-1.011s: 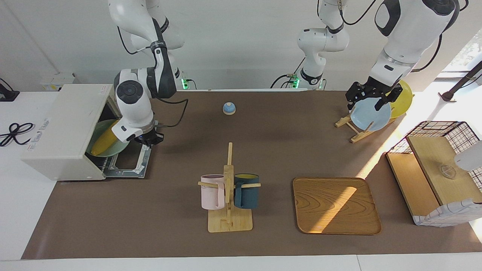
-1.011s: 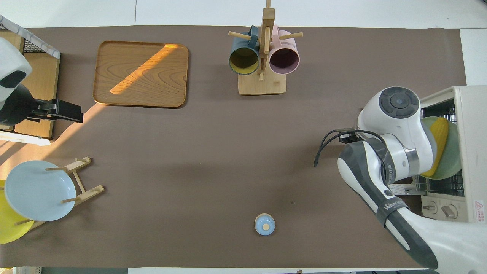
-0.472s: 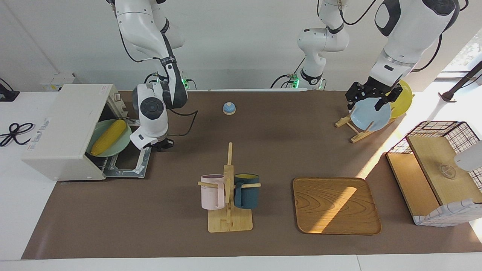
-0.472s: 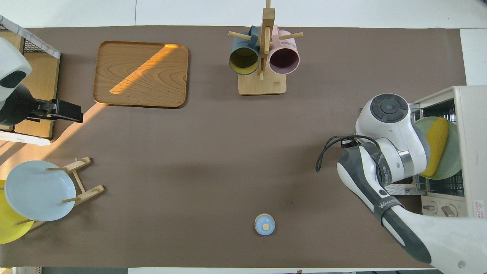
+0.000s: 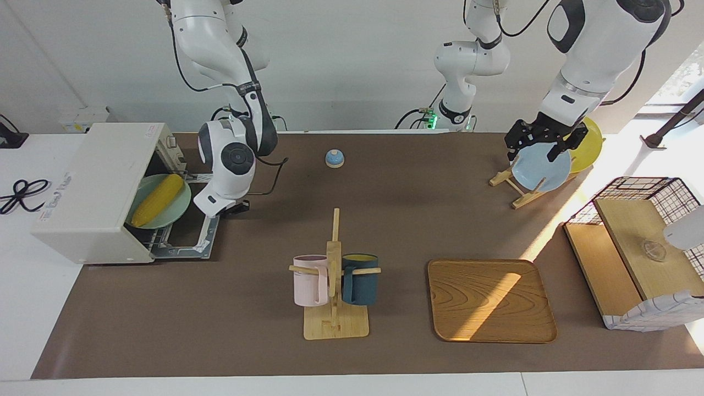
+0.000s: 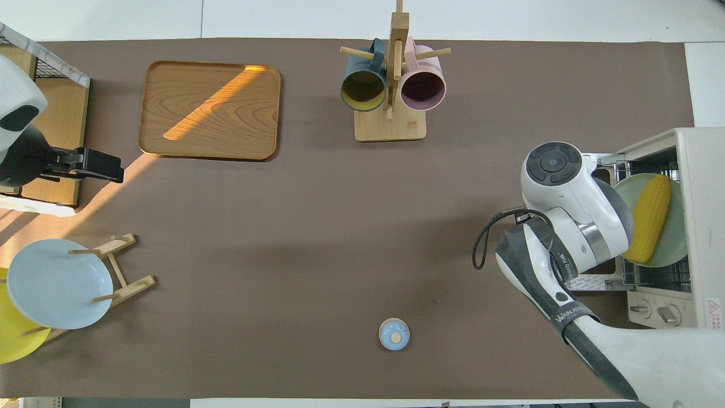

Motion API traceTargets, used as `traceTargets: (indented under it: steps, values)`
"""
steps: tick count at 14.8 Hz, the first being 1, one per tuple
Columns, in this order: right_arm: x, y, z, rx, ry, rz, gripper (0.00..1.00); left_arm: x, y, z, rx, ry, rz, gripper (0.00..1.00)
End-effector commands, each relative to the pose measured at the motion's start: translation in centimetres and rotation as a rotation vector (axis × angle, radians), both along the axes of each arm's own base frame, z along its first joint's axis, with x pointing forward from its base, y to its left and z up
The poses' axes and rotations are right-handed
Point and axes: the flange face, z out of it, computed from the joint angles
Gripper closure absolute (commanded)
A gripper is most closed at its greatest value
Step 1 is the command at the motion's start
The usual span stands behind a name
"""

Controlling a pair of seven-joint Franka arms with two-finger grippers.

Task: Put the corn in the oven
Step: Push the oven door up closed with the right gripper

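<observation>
facing view — smooth yellow corn (image 5: 158, 199), tapered

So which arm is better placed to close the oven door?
Probably the right: its gripper hangs by the open door of the oven. The left gripper waits high between the plate rack and the tray.

two high opposed cameras share the table (image 5: 385, 220).
</observation>
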Motion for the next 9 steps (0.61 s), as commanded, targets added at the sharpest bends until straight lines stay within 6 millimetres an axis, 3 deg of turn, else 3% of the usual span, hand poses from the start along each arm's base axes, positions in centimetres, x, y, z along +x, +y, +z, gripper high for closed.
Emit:
traceTargets:
  steps: [1,5,9]
  values:
    - [2.5,-4.7,5.7,-0.046,0.026,0.074,1.0,-0.2,0.1,0.5,0.017,-0.002,0.001,0.0]
    - [2.1,-11.0,12.2,-0.012,0.045,0.119,1.0,-0.2,0.2,0.4,0.017,0.0,0.003,0.0]
    - [1.1,-14.7,13.9,0.005,0.056,0.103,1.0,-0.2,0.1,0.4,0.017,0.0,0.001,0.0]
